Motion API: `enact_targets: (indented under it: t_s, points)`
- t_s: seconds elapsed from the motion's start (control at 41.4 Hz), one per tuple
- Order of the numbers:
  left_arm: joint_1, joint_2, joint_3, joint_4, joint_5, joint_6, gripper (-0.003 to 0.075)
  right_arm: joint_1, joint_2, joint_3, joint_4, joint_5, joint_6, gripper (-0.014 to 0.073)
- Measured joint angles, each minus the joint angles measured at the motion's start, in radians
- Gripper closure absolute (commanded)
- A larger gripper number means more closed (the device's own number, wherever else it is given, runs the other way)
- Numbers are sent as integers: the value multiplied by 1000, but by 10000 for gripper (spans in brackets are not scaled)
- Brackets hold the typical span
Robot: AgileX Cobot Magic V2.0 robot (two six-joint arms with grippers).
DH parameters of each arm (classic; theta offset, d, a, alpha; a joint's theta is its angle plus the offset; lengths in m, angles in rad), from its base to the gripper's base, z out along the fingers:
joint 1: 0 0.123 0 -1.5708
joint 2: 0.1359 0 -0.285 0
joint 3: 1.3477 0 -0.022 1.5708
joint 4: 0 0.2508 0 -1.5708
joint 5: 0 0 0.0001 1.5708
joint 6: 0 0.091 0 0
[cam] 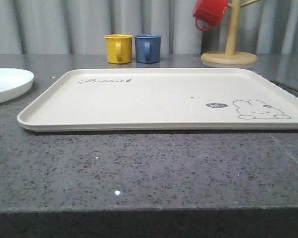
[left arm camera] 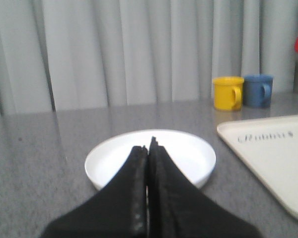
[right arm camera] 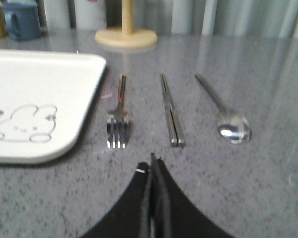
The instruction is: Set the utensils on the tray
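Note:
The cream tray (cam: 159, 96) with "Rabbit" script and a bunny drawing lies flat in the middle of the table; its corners also show as tray (left arm camera: 275, 151) and tray (right arm camera: 37, 94). A round white plate (cam: 5, 84) sits left of it. My left gripper (left arm camera: 148, 146) is shut with nothing in it, just short of the plate (left arm camera: 188, 153). Right of the tray lie a fork (right arm camera: 119, 111), a pair of chopsticks (right arm camera: 171, 110) and a spoon (right arm camera: 224, 111), side by side on the table. My right gripper (right arm camera: 152, 161) is shut and empty, just short of the fork's and chopsticks' near ends.
A yellow mug (cam: 118, 48) and a blue mug (cam: 148, 48) stand behind the tray. A wooden mug tree (cam: 229, 49) with a red mug (cam: 210, 12) hanging on it stands at the back right. Grey curtains close the back. Bare speckled countertop lies in front of the tray.

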Motion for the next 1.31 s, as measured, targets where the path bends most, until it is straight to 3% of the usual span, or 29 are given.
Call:
enact_targets:
  t_s: [0.121,0.266,0.411,0.58,0.87,0.943,0.991,1.136,1.209,1.306]
  points:
    - [0,0,-51,-2,-38,0,739,0,0,-21,0,-47,0,658]
    - [0,6,-189,-2,4,0,739,0,0,-162,0,-15,0,658]
    - [0,112,-353,18,128,0,738,0,24,-338,0,82,0,657]
    - [0,300,-478,54,251,0,739,0,186,-530,0,242,0,652]
    - [0,444,-521,58,286,0,724,0,345,-604,0,306,0,615]
    - [0,444,-523,58,286,0,636,0,345,-604,0,308,0,518]
    - [0,444,-523,58,284,0,531,0,345,-604,0,310,0,426]
    - [0,445,-523,58,280,0,119,0,345,-604,0,314,0,88]
    - [0,445,-523,58,280,0,19,0,345,-604,0,314,0,-21]
    - [0,445,-523,58,280,0,36,0,345,-604,0,316,0,-67]
